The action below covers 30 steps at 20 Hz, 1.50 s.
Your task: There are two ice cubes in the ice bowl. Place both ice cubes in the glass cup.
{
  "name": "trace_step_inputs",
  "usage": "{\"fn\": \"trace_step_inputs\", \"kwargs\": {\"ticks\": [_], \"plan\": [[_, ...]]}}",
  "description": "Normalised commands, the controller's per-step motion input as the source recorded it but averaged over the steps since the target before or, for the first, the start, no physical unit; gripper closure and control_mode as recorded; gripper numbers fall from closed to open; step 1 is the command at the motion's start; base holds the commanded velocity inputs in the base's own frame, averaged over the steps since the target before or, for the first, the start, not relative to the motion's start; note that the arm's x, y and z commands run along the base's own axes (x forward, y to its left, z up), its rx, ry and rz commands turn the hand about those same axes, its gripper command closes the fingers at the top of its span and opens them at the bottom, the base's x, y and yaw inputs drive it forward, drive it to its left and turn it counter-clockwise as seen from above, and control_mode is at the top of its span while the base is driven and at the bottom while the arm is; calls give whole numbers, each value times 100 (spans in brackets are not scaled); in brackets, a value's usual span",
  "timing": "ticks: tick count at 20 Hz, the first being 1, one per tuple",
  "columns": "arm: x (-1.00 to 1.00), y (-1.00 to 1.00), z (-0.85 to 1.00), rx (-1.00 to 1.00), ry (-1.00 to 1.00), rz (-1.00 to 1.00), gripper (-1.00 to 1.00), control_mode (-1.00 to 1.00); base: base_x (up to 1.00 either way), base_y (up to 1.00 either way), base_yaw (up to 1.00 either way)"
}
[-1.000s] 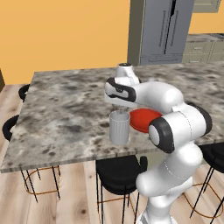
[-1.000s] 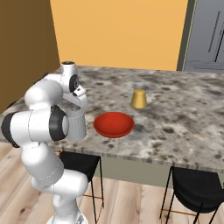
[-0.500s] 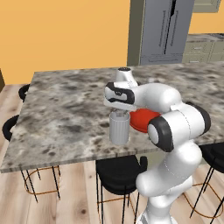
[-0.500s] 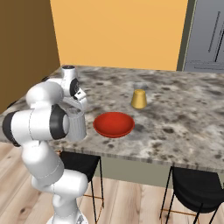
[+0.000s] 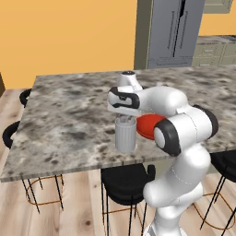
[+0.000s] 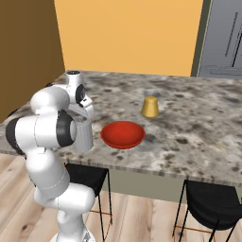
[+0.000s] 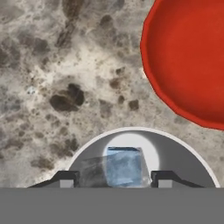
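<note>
The tool point(image 7: 112, 177) hangs directly over the glass cup point(image 5: 125, 133), just beside the ice bowl point(image 7: 188, 61), fingers spread and released, so an ice cube point(image 7: 124, 166) lies inside the cup.

Ribbed grey cup point(image 5: 125, 134) stands upright beside the red bowl point(image 6: 123, 134). A pale blue cube point(image 7: 124, 166) lies inside the cup.
</note>
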Motion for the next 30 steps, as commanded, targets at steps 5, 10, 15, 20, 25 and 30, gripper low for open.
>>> {"fn": "trace_step_inputs", "kwargs": {"ticks": [5, 10, 15, 20, 25, 30], "plan": [[-16, 0, 5, -1, -1, 1, -100, -100, 0, 0, 0], [-59, -6, 36, 0, -5, 5, -100, -100, 0, 0, 0], [-64, -22, 30, 0, -20, 9, -100, -100, 0, 0, 0], [-100, -13, 23, -4, -38, 17, -100, -100, 0, 0, 0], [-100, -10, 0, -24, -51, 14, -100, -100, 0, 0, 0], [-80, -25, 7, -15, -59, -2, -100, -100, 0, 0, 0]]}}
